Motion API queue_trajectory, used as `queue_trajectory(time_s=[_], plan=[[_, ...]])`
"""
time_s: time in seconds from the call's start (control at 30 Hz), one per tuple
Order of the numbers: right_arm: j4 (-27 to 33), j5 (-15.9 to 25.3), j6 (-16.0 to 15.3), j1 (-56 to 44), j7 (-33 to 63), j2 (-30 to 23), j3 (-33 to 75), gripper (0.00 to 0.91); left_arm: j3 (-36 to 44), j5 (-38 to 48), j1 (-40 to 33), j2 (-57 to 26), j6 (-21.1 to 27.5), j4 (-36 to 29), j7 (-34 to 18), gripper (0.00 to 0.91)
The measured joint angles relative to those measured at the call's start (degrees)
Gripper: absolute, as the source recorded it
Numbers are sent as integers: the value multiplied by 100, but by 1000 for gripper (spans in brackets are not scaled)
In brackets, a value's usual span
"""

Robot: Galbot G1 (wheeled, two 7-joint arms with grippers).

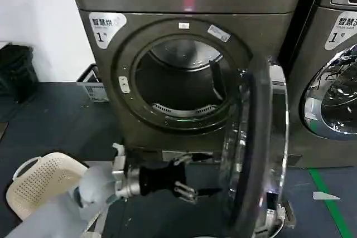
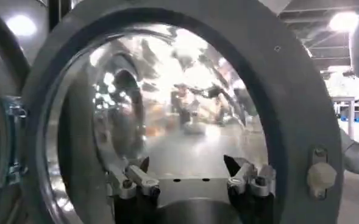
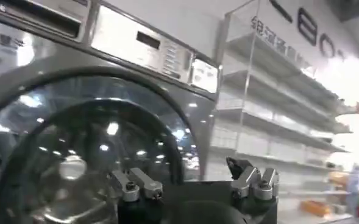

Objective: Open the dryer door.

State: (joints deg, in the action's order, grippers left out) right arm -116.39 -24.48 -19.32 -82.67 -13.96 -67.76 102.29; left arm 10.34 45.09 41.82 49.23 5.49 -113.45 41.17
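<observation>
A: Starting at the left claw (image 1: 188, 189): spread wide, holding nothing, levelled sideways toward the dryer door (image 1: 254, 154).

B: And just ahead of those fingertips (image 2: 144, 180)?

A: Grey inner face and bulging glass, close in front. Cannot tell whether touching. Looks placed there to push from the inside rather than to grip.

B: Stance of that door?

A: Edge-on beyond the claw, at about a right angle to the machine front. Leaves the drum mouth (image 1: 178, 82) bare, up and behind the claw. Reads as a task all but done, with maybe a last nudge wider.

B: Any latch?

A: Pale latch peg (image 2: 321, 176) on the grey ring, off to one side of the fingers, untouched.

B: Over to the right claw (image 3: 191, 182)?

A: Also spread wide, empty, moving. Faces a closed porthole on a machine front, probably the neighbouring machine (image 1: 334, 82). Seems kept out of the door's arc.

B: Farther out?

A: Cream laundry basket (image 1: 39, 179) on the floor, back along the left claw's arm, well apart from the door. No obstacle to a wider opening.
</observation>
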Motion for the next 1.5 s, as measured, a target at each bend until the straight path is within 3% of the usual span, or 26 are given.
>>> queue_trajectory(time_s=[0.37,0.7,0.9,1.2,1.5], plan=[[67,103,-59,-154,59,91,542,907,756,85,-907,580,-62,561,-326,907],[201,103,-229,-263,223,215,1011,907,1153,76,-1576,1038,-36,1127,-1163,907],[207,190,-202,-316,363,178,1127,907,1334,50,-1919,1278,-46,1408,-1367,907],[207,205,-378,-380,607,208,1305,907,1439,-108,-2159,1640,-176,1733,-1643,907],[408,644,-392,-484,688,342,1628,907,1534,-295,-2250,1928,-518,2017,-2004,907]])
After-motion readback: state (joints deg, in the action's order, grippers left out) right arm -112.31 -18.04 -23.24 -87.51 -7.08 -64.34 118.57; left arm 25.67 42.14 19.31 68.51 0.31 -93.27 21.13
